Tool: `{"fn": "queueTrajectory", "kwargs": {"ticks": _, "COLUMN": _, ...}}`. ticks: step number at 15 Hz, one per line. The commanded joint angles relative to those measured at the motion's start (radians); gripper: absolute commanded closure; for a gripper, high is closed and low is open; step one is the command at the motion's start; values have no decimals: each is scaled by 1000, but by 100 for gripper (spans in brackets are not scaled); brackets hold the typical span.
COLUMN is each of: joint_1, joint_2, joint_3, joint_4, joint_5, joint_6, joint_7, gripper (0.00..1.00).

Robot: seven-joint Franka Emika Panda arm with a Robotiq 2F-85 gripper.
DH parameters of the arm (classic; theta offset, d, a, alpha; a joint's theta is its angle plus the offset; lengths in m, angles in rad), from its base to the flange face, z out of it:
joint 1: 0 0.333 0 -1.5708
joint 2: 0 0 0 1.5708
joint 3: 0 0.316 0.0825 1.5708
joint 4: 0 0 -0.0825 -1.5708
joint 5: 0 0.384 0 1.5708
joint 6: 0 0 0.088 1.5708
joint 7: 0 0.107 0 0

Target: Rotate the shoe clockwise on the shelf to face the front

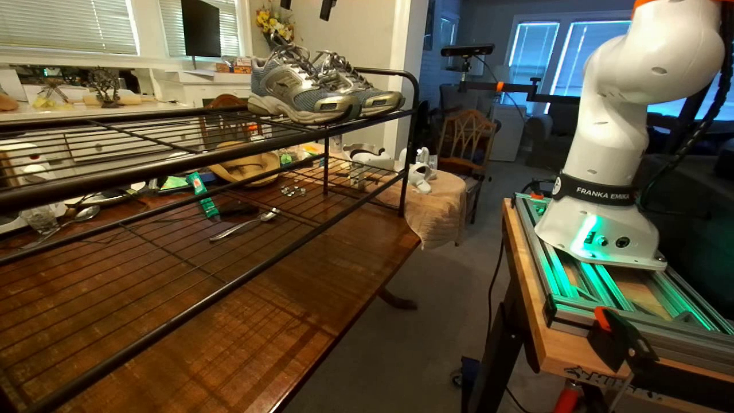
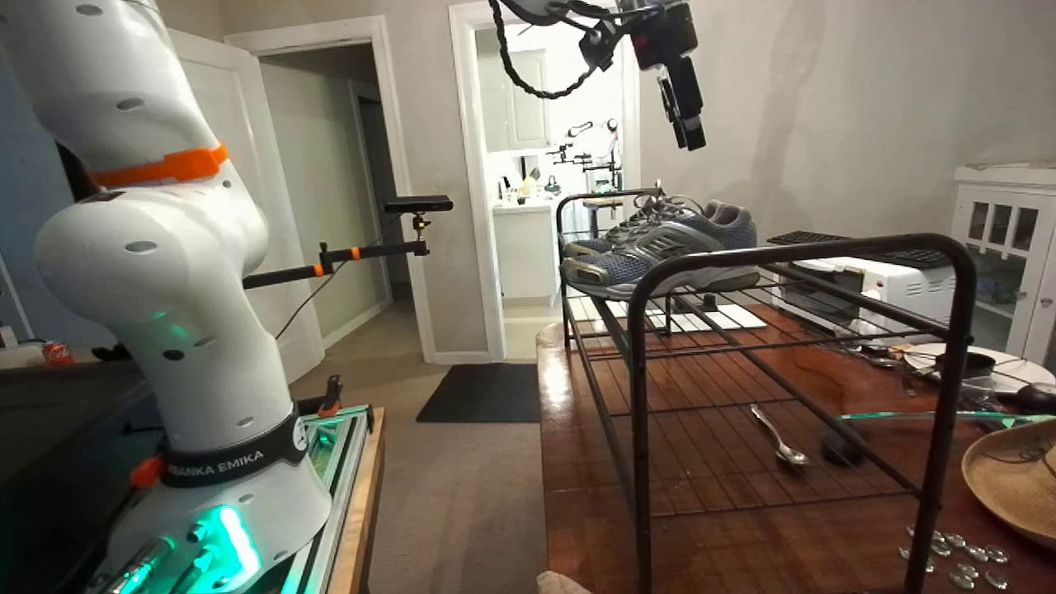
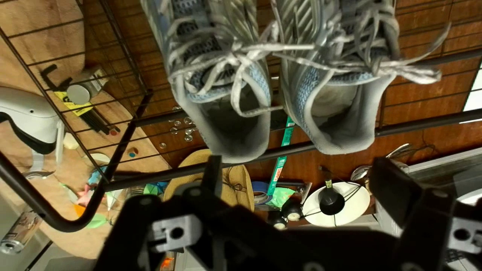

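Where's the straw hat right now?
In an exterior view, the straw hat is at the right edge, just right of the black rack, with clear beads to its lower left.

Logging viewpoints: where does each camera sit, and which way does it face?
In an exterior view: from near an end of the black wire rack, facing along it to the sneakers; white arm at right, fingertips at top.
In an exterior view: from the rack's opposite end, facing back at the sneakers; arm at left, gripper at top.
Wrist view: on the wrist, looking down into the sneakers; open gripper at bottom.
Shared: rack and sneakers in all three; arm in both exterior views.
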Motion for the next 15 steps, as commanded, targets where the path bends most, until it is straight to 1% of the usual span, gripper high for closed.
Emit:
{"fn": "queueTrajectory", "kwargs": {"ticks": 1, "joint_1": -6, "joint_2": -88, "joint_3": 1, "joint_4": -58, "joint_5": 34, "joint_6": -68, "joint_7": -50, "gripper": 0}}
{"fn": "queueTrajectory", "kwargs": {"ticks": 5, "joint_1": -13, "joint_2": -159, "joint_3": 1, "joint_4": -103, "joint_5": 53, "joint_6": -91, "joint_7": -94, "gripper": 0}}
{"fn": "queueTrajectory", "kwargs": {"ticks": 9, "joint_1": -28, "joint_2": -227, "joint_3": 3, "joint_4": -158, "joint_5": 49, "joint_6": -82, "joint_7": -103, "gripper": 0}}
{"fn": "queueTrajectory", "kwargs": {"ticks": 15, "joint_1": -29, "joint_2": -308, "joint_3": 1, "joint_4": -222, "joint_5": 97, "joint_6": -101, "joint_7": -151, "gripper": 0}}
